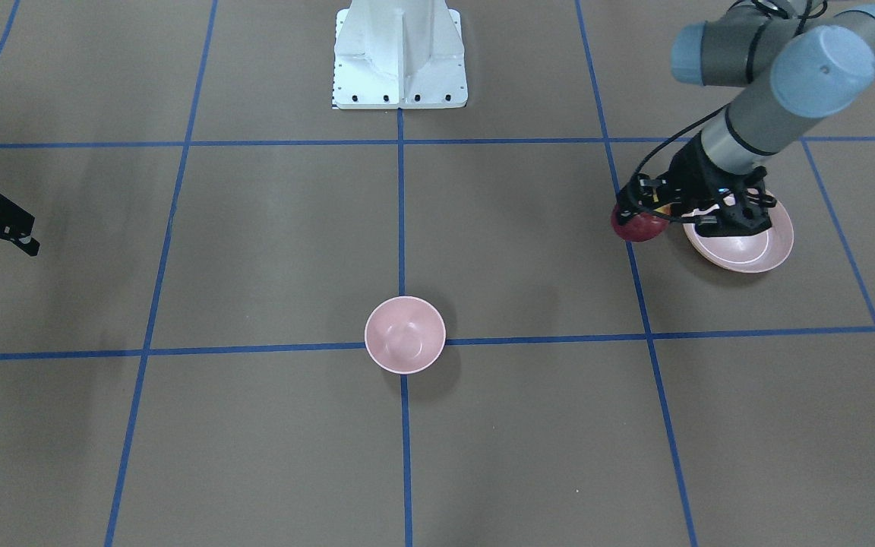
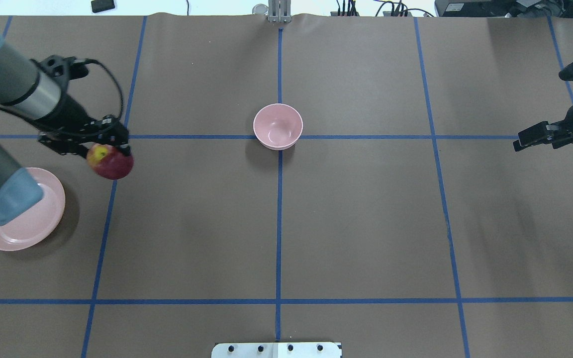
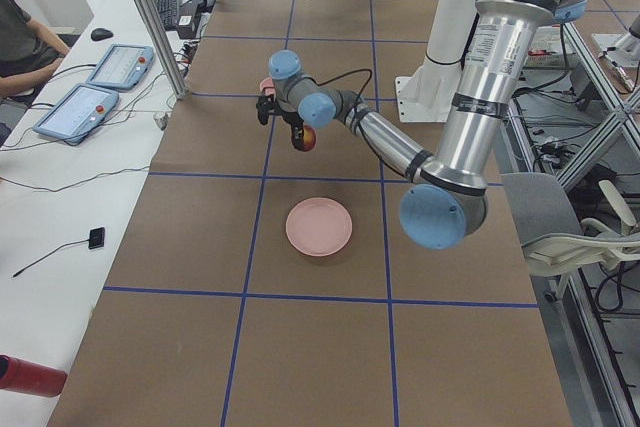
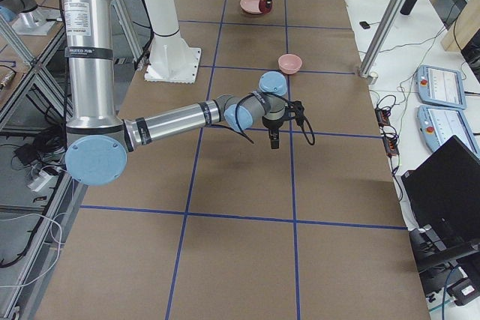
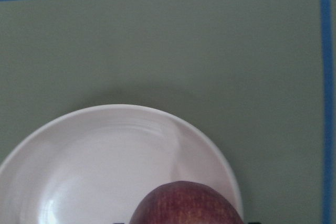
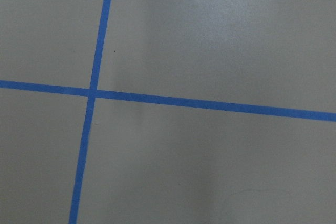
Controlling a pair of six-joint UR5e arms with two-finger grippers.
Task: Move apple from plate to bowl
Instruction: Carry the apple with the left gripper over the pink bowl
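Centrally, blue tape lines (image 2: 279, 223) cross beneath the bowl (image 2: 277, 126).

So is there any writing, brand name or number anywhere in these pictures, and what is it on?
None can be read.
The label on the right arm: too small to read.
The label on the left arm: too small to read.
The apple, bowl and plate: no writing shows.
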